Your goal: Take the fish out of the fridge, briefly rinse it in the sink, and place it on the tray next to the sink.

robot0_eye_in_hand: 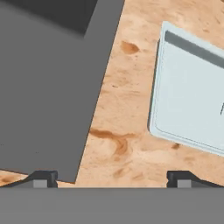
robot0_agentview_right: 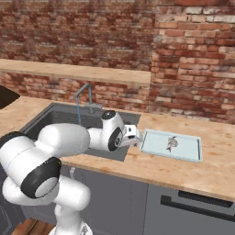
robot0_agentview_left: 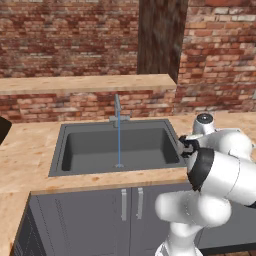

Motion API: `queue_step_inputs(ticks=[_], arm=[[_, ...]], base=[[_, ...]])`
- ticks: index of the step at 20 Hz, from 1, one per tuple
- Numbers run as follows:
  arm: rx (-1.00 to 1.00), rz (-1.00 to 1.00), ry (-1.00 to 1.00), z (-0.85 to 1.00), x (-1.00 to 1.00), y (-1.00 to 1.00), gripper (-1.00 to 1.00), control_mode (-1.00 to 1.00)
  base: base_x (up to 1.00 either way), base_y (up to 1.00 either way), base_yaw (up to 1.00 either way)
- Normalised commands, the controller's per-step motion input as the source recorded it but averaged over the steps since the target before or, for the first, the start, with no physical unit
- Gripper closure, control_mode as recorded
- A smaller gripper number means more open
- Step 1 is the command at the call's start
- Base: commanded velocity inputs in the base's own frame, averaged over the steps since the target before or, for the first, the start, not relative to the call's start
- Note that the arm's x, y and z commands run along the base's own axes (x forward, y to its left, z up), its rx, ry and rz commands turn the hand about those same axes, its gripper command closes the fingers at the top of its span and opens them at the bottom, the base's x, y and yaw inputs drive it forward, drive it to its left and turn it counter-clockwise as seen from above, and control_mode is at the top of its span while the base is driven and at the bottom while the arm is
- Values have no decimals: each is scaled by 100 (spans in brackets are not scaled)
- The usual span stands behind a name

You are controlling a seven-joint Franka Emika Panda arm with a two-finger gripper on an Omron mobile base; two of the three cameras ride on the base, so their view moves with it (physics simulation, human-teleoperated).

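The fish (robot0_agentview_right: 172, 143), small and grey, lies on the pale blue-grey tray (robot0_agentview_right: 183, 152) on the wooden counter right of the sink (robot0_agentview_right: 55, 114). In the hand view the tray (robot0_eye_in_hand: 188, 100) is at the right and the sink's grey rim (robot0_eye_in_hand: 43, 87) at the left. My gripper (robot0_agentview_right: 133, 140) hovers over the counter strip between sink and tray, apart from the fish. It is open, its fingertips (robot0_eye_in_hand: 43, 177) spread wide with nothing between them. In the left base view the gripper (robot0_agentview_left: 186, 146) sits at the sink's (robot0_agentview_left: 70, 165) right edge. A thin blue stream runs from the tap (robot0_agentview_left: 118, 107). The fridge is out of view.
A wooden ledge (robot0_agentview_left: 85, 82) on a brick wall runs behind the sink. A black object (robot0_agentview_right: 7, 96) stands at the far left of the counter. Grey cabinet doors (robot0_agentview_left: 130, 210) are below the sink. Bare counter (robot0_agentview_right: 215, 137) lies right of the tray.
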Motion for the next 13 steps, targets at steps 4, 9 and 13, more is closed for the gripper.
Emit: queue_step_inputs(ticks=[4,9,13], arm=[[-1,12,-6,94,-2,100,-100,-100],[0,15,-2,99,-27,97,-100,-100],[-8,20,1,18,-92,100,-100,-100]], base=[[0,0,0],[0,0,0],[0,0,0]])
